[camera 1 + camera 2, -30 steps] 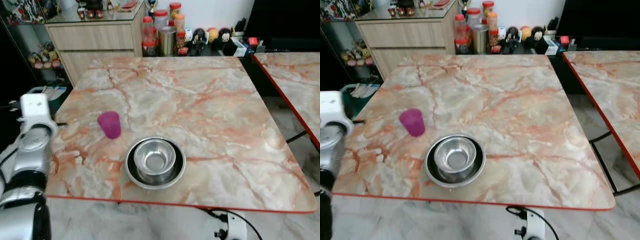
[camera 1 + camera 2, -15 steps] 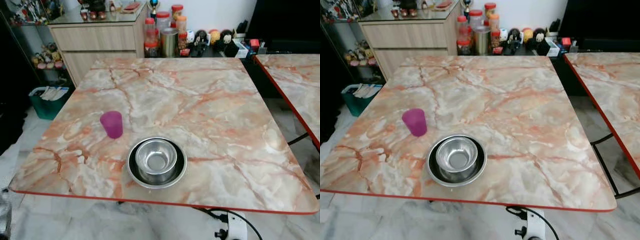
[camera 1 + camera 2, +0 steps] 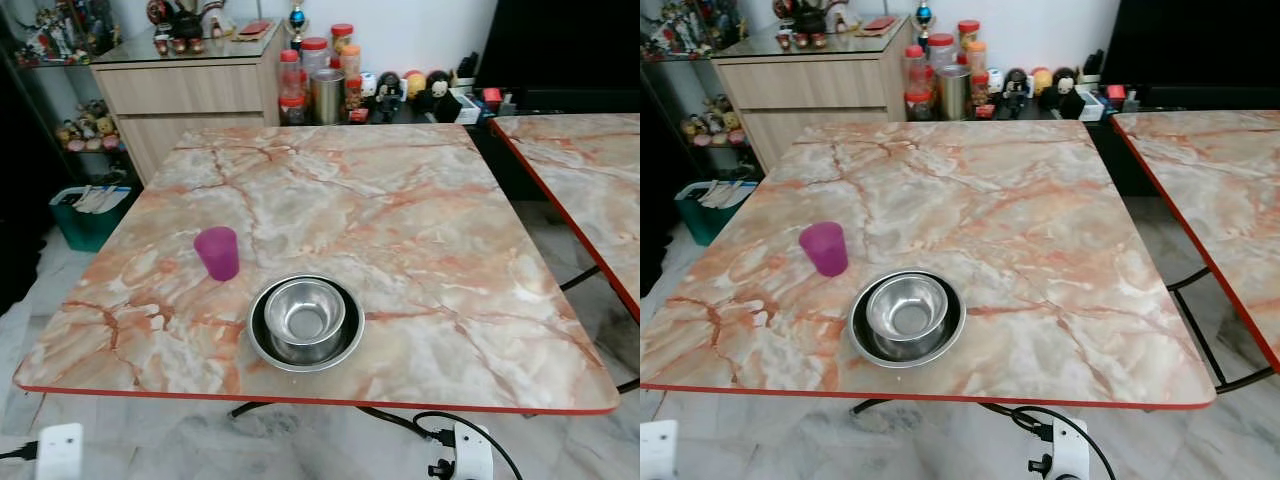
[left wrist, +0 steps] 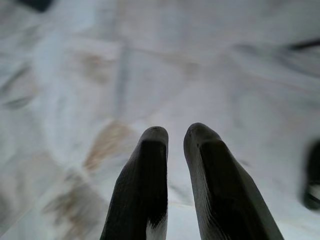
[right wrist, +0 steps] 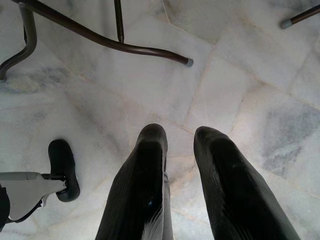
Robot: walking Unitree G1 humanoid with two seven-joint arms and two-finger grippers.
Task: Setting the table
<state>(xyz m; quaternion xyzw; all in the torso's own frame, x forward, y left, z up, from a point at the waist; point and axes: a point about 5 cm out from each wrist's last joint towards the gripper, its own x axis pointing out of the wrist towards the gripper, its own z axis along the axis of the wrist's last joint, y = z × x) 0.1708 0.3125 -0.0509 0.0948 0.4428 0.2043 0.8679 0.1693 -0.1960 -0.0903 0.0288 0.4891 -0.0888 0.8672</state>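
Note:
A purple cup (image 3: 218,252) stands upright on the marble table (image 3: 400,210), toward its front left. Just right of the cup and nearer the front edge, a steel bowl (image 3: 305,316) sits nested in a wider steel dish (image 3: 258,335). My left arm hangs low beside the table's front left corner, its white wrist housing (image 3: 58,450) showing. The left gripper (image 4: 175,131) points at the pale floor with its fingers close together and nothing between them. The right gripper (image 5: 181,134) hangs over marble floor tiles, its fingers a narrow gap apart and empty.
A second marble table (image 3: 590,170) stands close on the right, with a gap between. At the back are a wooden cabinet (image 3: 185,90) and jars (image 3: 320,80). A green bin (image 3: 85,205) sits left. My right arm's white wrist housing with cable shows below the front edge. Metal table legs (image 5: 100,37) cross the floor.
My left arm has dropped from beside the table's left edge to below its front corner. The view has shifted slightly. Cup and bowls have not moved.

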